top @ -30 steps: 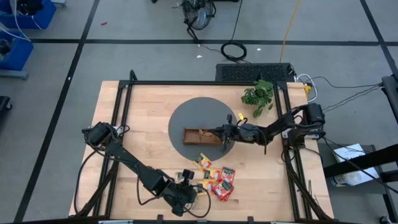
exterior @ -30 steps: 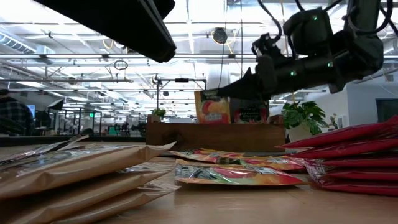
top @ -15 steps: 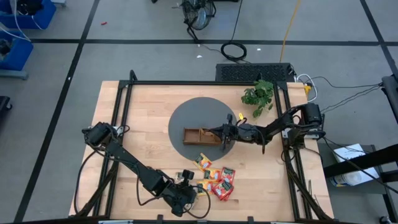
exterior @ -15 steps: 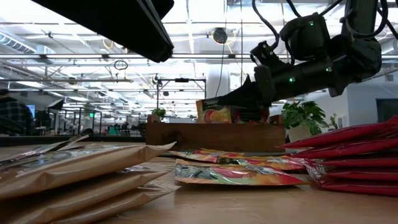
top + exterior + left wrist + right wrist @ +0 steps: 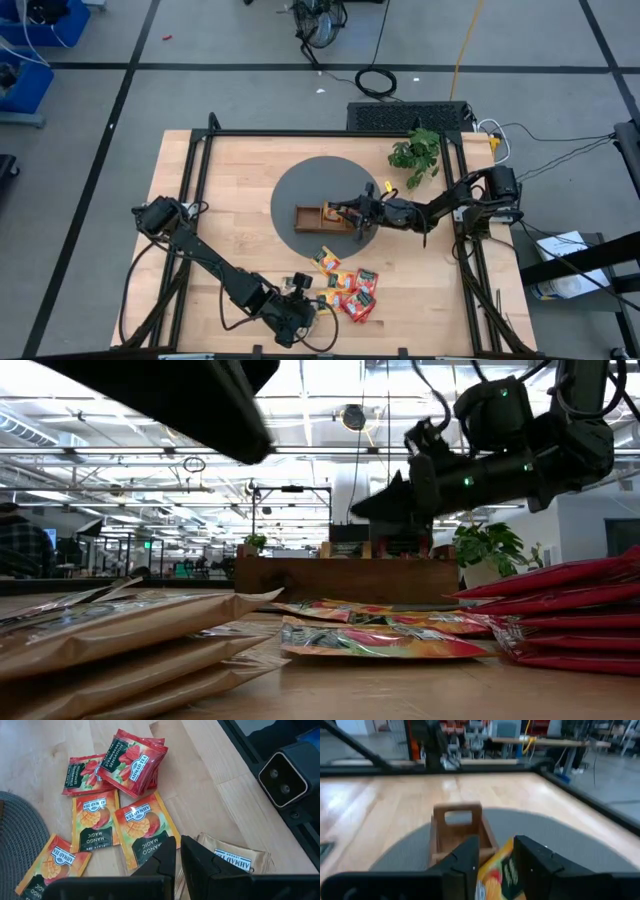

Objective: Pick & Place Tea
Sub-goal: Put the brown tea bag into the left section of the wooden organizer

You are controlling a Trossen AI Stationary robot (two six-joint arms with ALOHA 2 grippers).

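The tea lies as a loose bunch of red sachets point(image 5: 132, 762) and orange sachets point(image 5: 145, 827) flat on the wood near the table's front edge point(image 5: 345, 290). My left gripper point(image 5: 178, 857) hovers over them, shut and with nothing in it. A brown wooden tray point(image 5: 322, 217) stands on a round grey mat point(image 5: 300, 185). My right gripper point(image 5: 496, 847) reaches level over the tray's right end, open. One orange sachet point(image 5: 500, 870) stands on edge between its fingers, down in the tray point(image 5: 333, 210). My right gripper's fingers stand on either side of the orange sachet's upper part point(image 5: 502, 862), coming level from the table's right. Whether either finger touches it I cannot tell. The sachet's lower part is hidden behind the fingers.
A green plant point(image 5: 415, 152) stands at the back right, beyond the right arm. Beige sachets point(image 5: 232, 860) lie by my left gripper, close to the low camera point(image 5: 282, 775) at the front edge. Bare wood spreads over the table's left half.
My right gripper has opened without moving from its place. The orange sachet, which stood above the tray's wall in the low view, has tipped and sunk down into the tray. The left arm has kept still.
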